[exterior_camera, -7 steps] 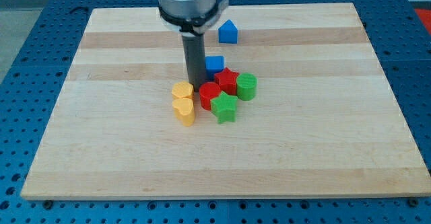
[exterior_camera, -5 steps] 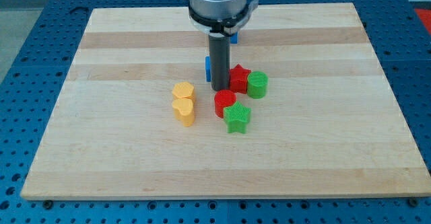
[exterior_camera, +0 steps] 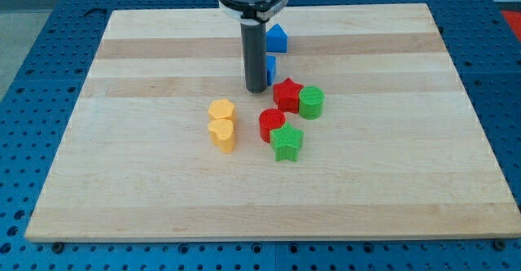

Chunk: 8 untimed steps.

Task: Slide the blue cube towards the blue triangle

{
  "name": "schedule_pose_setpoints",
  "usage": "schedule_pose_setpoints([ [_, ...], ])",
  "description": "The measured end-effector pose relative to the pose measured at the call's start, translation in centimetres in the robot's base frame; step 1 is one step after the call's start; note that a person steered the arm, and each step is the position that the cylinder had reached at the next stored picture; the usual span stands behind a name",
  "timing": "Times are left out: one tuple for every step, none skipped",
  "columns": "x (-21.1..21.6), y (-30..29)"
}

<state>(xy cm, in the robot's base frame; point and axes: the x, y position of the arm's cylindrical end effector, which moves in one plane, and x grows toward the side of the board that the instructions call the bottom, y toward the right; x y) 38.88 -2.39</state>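
The arm has no gripper, only a dark rod, so it holds nothing. My tip (exterior_camera: 256,89) sits above the middle of the frame, right in front of the blue cube (exterior_camera: 271,65), which peeks out behind the rod. The blue triangle (exterior_camera: 277,37) is just above it, nearly touching. The push looks almost done. Next, a small careful nudge upward should close the gap.

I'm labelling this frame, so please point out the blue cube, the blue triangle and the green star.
blue cube (exterior_camera: 272,65), camera view, its visible strip right of the rod.
blue triangle (exterior_camera: 278,37), camera view, its front face.
green star (exterior_camera: 286,142), camera view, its top centre.
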Motion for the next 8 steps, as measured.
schedule_pose_setpoints([
  [0.0, -0.3],
  [0.0, -1.5],
  [0.0, -3.2],
  [-1.0, -1.5],
  [-1.9, -0.5],
  [-1.8, 2.0],
  [-1.7, 2.9],
  [-1.1, 3.2],
])
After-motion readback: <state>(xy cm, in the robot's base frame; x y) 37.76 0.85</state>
